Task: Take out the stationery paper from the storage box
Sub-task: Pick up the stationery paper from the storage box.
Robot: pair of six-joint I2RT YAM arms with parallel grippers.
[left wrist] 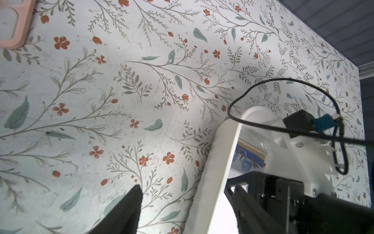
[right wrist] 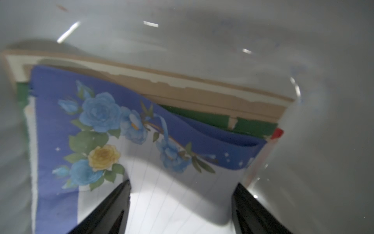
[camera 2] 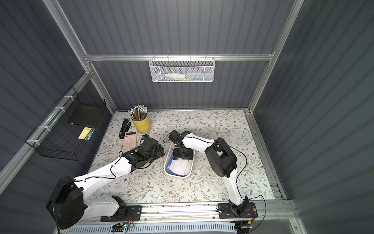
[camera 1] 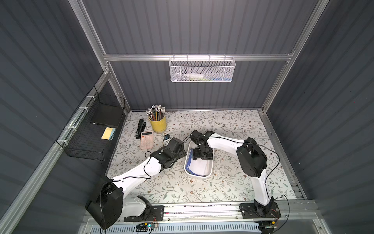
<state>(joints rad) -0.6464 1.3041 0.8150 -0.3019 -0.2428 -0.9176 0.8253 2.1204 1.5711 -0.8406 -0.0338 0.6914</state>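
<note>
Floral counter (camera 1: pixel 182 188) carried the storage box (camera 1: pixel 211 169) near its middle, between my two arms. Stationery paper (right wrist: pixel 97 125) lay stacked inside, a blue rose-bordered sheet over green and tan ones. My right end effector (right wrist: pixel 183 182) stood open, its fingers (right wrist: pixel 113 202) spread on that top sheet, which bowed up between them. My left end effector (camera 1: pixel 182 153) sat open just beside the box's rim.
</note>
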